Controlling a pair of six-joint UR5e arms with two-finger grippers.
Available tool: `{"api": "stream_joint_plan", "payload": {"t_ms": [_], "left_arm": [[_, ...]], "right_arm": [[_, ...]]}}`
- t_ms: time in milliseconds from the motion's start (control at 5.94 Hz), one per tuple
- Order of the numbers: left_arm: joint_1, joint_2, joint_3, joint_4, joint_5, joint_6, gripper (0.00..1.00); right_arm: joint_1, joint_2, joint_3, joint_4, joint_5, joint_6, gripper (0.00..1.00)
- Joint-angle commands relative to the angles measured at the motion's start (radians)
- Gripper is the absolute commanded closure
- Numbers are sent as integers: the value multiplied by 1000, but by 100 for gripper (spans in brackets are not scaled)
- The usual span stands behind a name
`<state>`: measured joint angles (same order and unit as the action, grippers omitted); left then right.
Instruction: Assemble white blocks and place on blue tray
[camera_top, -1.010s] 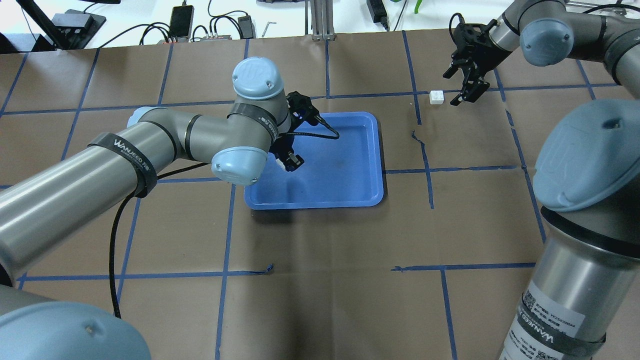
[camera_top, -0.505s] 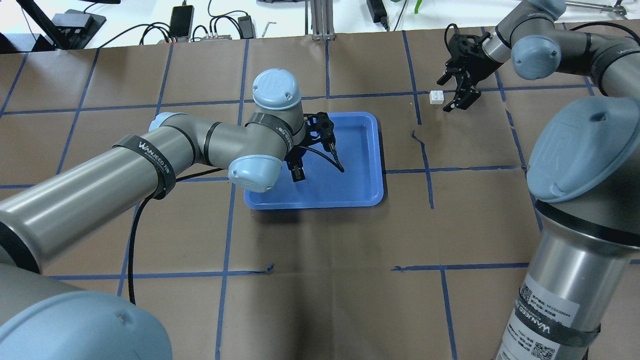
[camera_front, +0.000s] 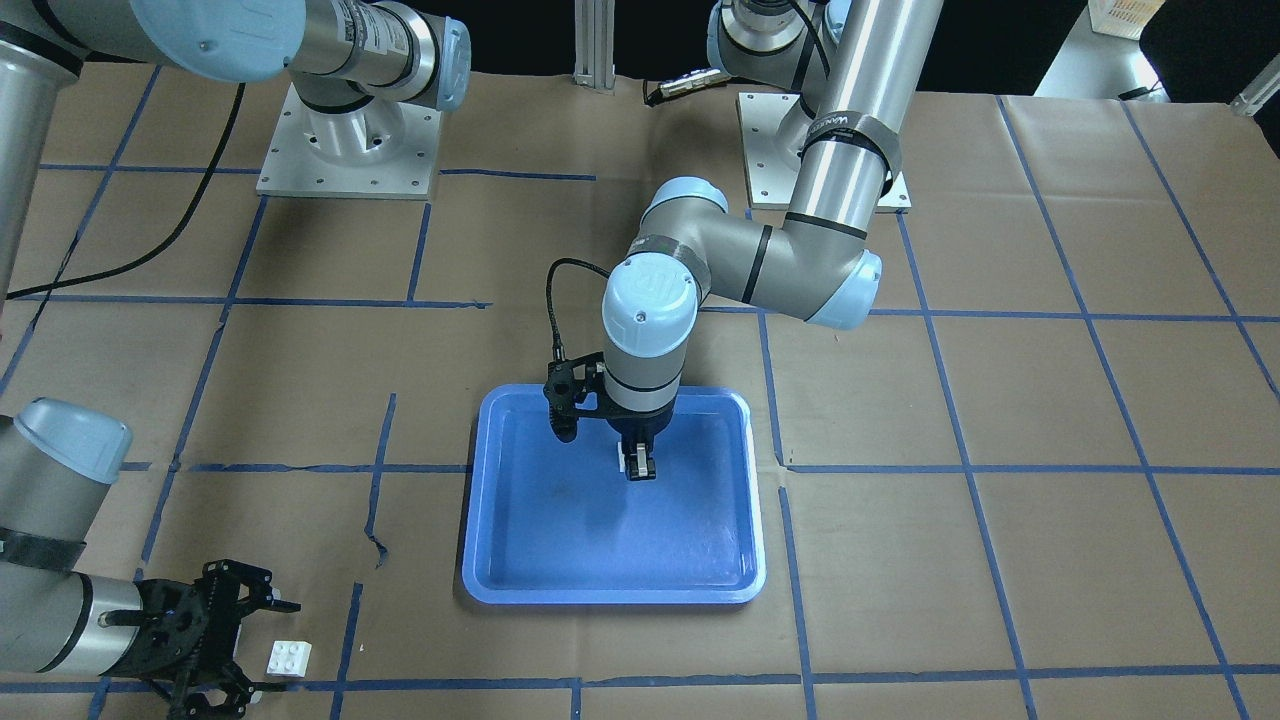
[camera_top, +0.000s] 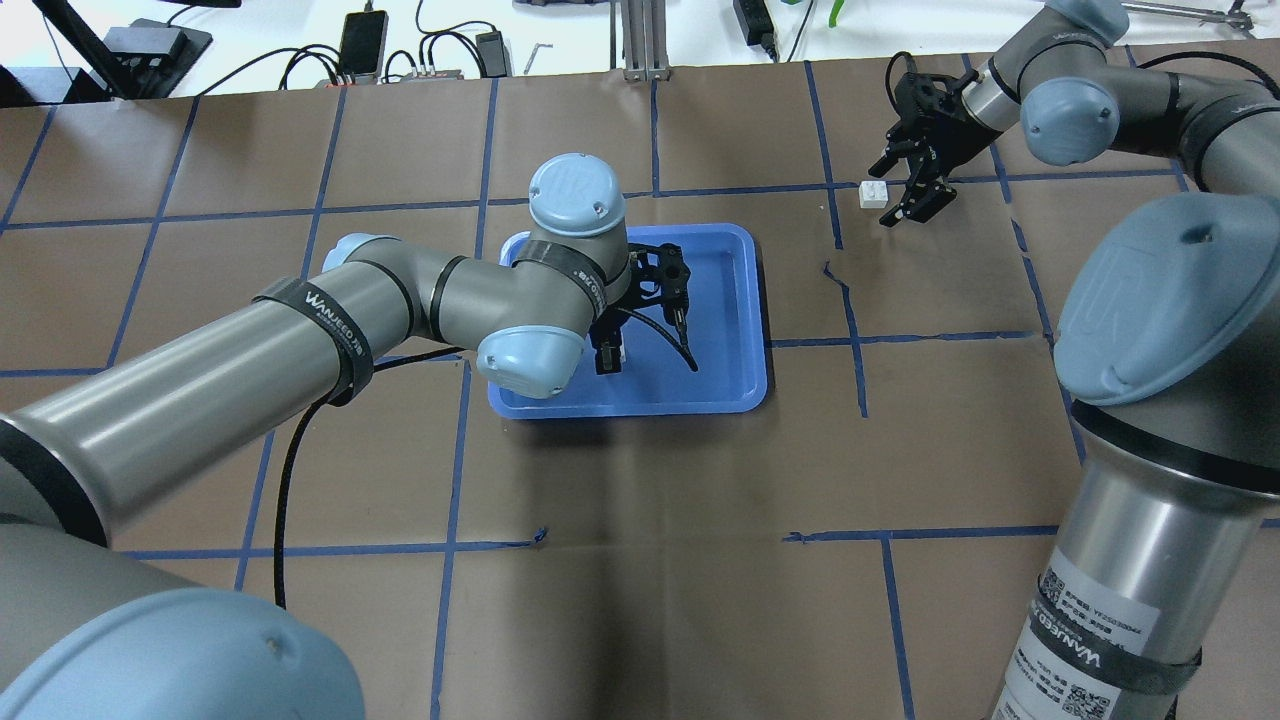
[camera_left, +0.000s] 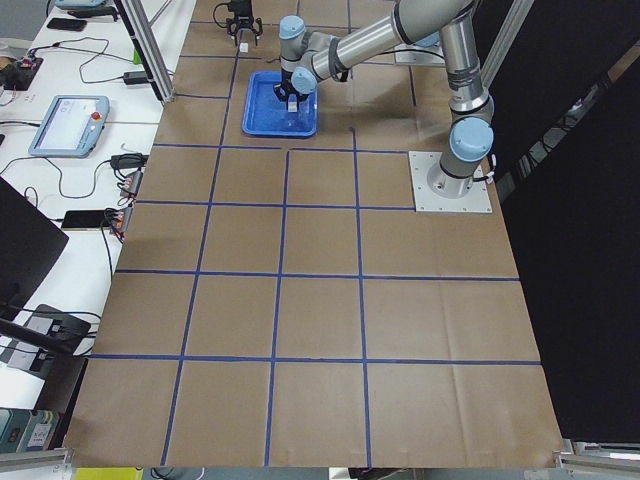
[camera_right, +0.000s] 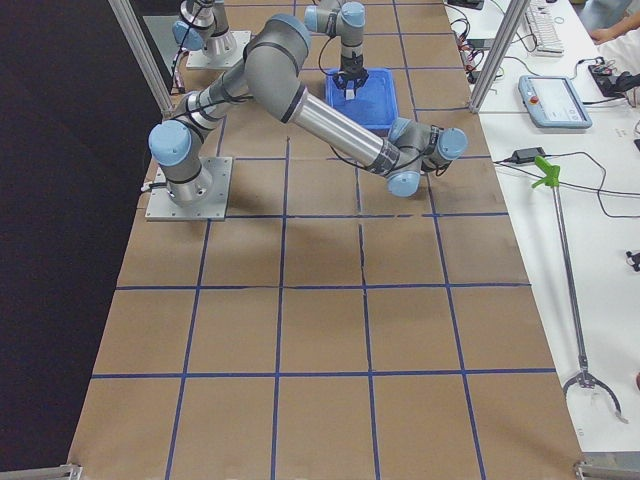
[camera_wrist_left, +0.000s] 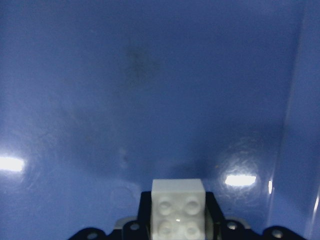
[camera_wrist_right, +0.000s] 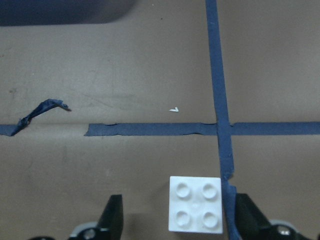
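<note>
White blocks sit in two places on my screens. One block (camera_wrist_left: 178, 207) is clamped between the fingers of the left gripper (camera_front: 638, 468), studs facing the wrist camera. It hangs over the blue tray (camera_front: 560, 540), toward the tray's near side, closest to the robot's base. From the front-facing camera I see a shadow on the tray floor beneath it, so I read it as held clear of the floor, though I cannot tell by how much.

The other block (camera_top: 874, 193) lies flat on the brown paper (camera_top: 650, 480), studs up, at the far right of the table and well apart from the tray. The right gripper (camera_front: 262, 648) is spread wide around it. In its wrist view the block sits partly between the two fingertips and nearer one finger than the other. I see paper showing on both sides of the block, so neither finger appears to touch it. A blue tape line (camera_wrist_right: 218, 75) runs along one edge of that block and crosses a second line just beyond it.
</note>
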<state>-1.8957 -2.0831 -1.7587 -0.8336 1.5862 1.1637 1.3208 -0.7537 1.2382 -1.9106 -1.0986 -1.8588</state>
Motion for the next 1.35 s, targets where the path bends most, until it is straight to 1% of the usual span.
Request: {"api": "stream_joint_plan", "payload": {"t_ms": [0,168,337,505,673,842,1010,1178], "left_arm": [[0,-8,-10,39,0,-4,78],[-2,-8,-10,42,0,-4,58],[0,-8,-13,39,-24,-4,2],[0,-3,-9,30,-19,-2,1],[0,18,2,22,-19,1,1],[3,50,10,-17,-20,-2,1],[7,122,18,-119,-20,-2,1],[26,193,46,-236,-23,-2,1]], "right_arm": [[0,-1,1,-14,5,-3,52],[0,-1,1,-18,5,-5,58],[0,-3,-3,-25,3,-5,68],[0,-4,-3,-43,3,-5,71],[0,-33,-3,-44,2,4,72],[0,-74,3,-35,-6,10,72],[6,-110,10,-22,-9,30,72],[33,-156,42,-21,-9,100,72]]}}
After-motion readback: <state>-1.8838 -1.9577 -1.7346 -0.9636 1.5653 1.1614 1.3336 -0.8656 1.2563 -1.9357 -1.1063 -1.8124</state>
